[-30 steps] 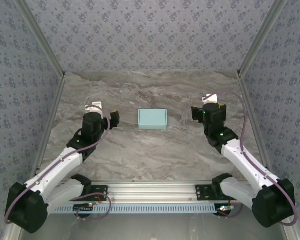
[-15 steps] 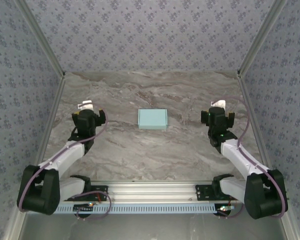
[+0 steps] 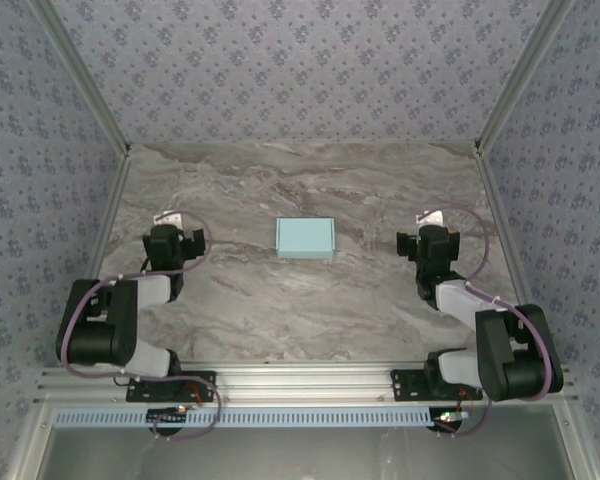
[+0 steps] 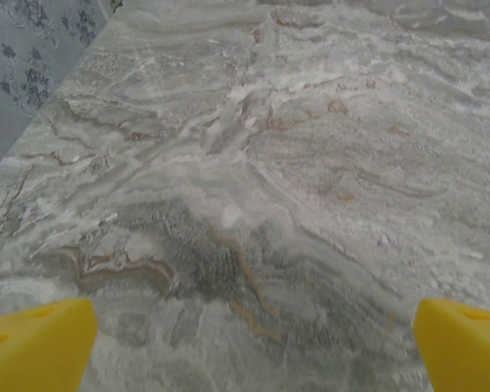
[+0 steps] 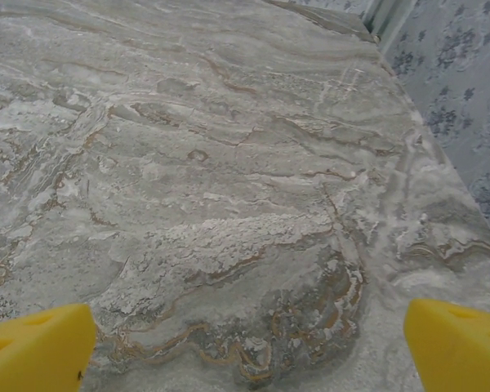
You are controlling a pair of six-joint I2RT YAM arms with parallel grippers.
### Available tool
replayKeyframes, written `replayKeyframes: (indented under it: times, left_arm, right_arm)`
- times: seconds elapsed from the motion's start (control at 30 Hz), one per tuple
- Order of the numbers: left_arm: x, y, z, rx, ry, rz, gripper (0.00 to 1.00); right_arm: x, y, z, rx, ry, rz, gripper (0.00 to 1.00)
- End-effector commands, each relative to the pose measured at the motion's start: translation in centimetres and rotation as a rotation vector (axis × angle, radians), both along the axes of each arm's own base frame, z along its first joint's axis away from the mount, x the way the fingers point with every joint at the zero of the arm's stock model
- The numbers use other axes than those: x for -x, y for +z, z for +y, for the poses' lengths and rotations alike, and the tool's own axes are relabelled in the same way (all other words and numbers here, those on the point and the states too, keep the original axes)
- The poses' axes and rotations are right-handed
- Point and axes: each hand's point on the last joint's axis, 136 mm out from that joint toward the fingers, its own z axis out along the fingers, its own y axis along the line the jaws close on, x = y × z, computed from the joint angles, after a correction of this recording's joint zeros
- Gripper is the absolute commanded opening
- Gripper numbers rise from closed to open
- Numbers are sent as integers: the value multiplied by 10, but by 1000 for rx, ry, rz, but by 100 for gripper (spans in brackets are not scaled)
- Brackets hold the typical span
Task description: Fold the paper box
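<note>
The paper box [image 3: 305, 238] lies flat on the marble table [image 3: 280, 310], about midway between left and right and a little to the far side of the middle. It reads as a small rectangle of pale cyan card. Its long axis runs left to right, nearly parallel to the table's near edge, so its short ends point at my two arms. A slightly darker strip along its near long edge looks like a side wall. From this height I can't be sure whether the flaps are tucked in.

Both arms sit low with their elbows bent toward the near rail [image 3: 300, 380]. The left arm [image 3: 110, 320] has its wrist well apart from the box's left end. The right arm [image 3: 500, 345] mirrors it, just as far from the right end.

On the left wrist camera, my left gripper [image 4: 253, 331] has its yellow fingers [image 4: 33, 351] in the bottom corners, spread fully wide, with bare marble between them and nothing held. The right gripper [image 5: 249, 335] looks the same: yellow fingers [image 5: 457, 347] wide apart, empty, pointing across the table toward its far side.
</note>
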Motion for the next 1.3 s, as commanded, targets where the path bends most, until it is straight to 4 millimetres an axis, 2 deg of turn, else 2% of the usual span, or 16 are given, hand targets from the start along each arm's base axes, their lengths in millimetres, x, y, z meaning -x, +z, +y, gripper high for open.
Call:
replayKeyframes:
  times: [0.0,0.07,0.17,0.33,0.4,0.53,1.27]
  left_arm:
    - [-12,12,-1,45,-44,-108,99]
    - [-15,11,-9,56,-100,-101,99]
    - [-14,10,-9,59,-102,-89,99]
    - [-14,9,-9,59,-102,-84,99]
    - [-14,10,-9,59,-101,-88,99]
    - [-14,10,-9,58,-102,-88,99]
    - [-14,10,-9,59,-103,-86,99]
  right_arm:
    - [-11,8,6,7,66,-70,99]
    - [-13,8,7,6,83,-84,99]
    - [-15,11,7,-40,94,-132,99]
    - [-21,-12,4,-99,114,-149,99]
    - [-27,-13,5,-105,120,-133,99]
    - [-32,-19,-6,-169,87,-89,99]
    - [-31,-19,-8,-172,85,-87,99]
